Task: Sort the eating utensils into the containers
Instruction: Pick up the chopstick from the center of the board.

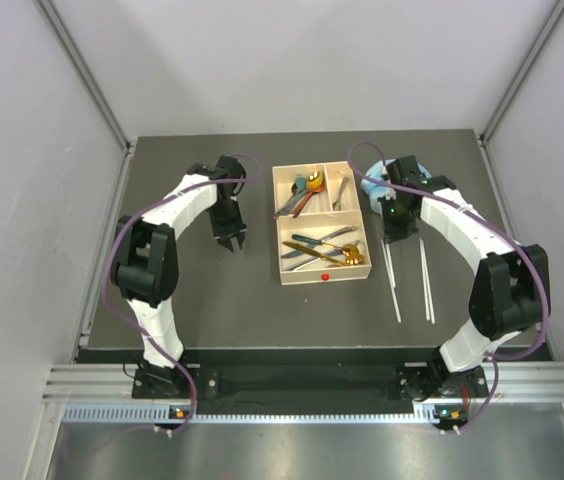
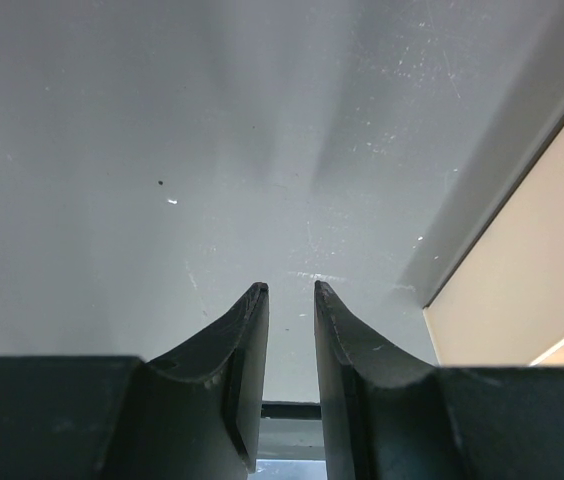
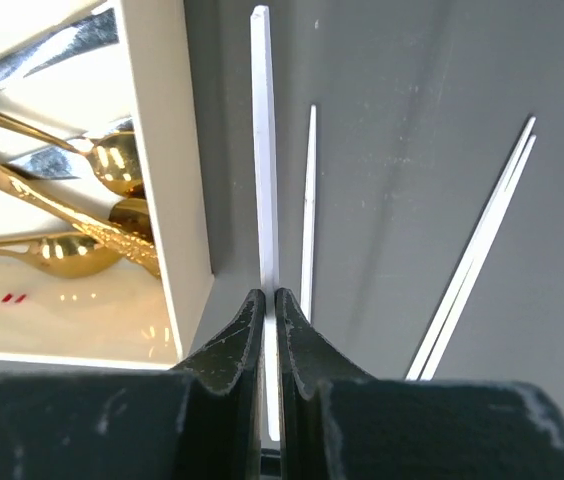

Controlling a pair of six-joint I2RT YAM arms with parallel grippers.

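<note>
The cream tray (image 1: 285, 232) sits mid-table and holds several utensils: gold spoons (image 1: 347, 257), dark-and-silver cutlery (image 1: 314, 243), and coloured spoons in a far section (image 1: 307, 190). My right gripper (image 3: 270, 295) is shut on a pale chopstick (image 3: 260, 150) just right of the tray wall (image 3: 157, 150). A second chopstick (image 3: 308, 200) lies beside it, and a pair (image 3: 482, 240) lies further right. In the top view the chopsticks (image 1: 426, 285) lie right of the tray, below my right gripper (image 1: 399, 236). My left gripper (image 2: 291, 288) is open and empty over bare table, left of the tray (image 2: 532, 290).
A light-blue cloth or soft bag lies at the tray's far right corner, partly under the right arm. A small red dot (image 1: 326, 274) marks the tray's near rim. Grey walls close in the table on three sides.
</note>
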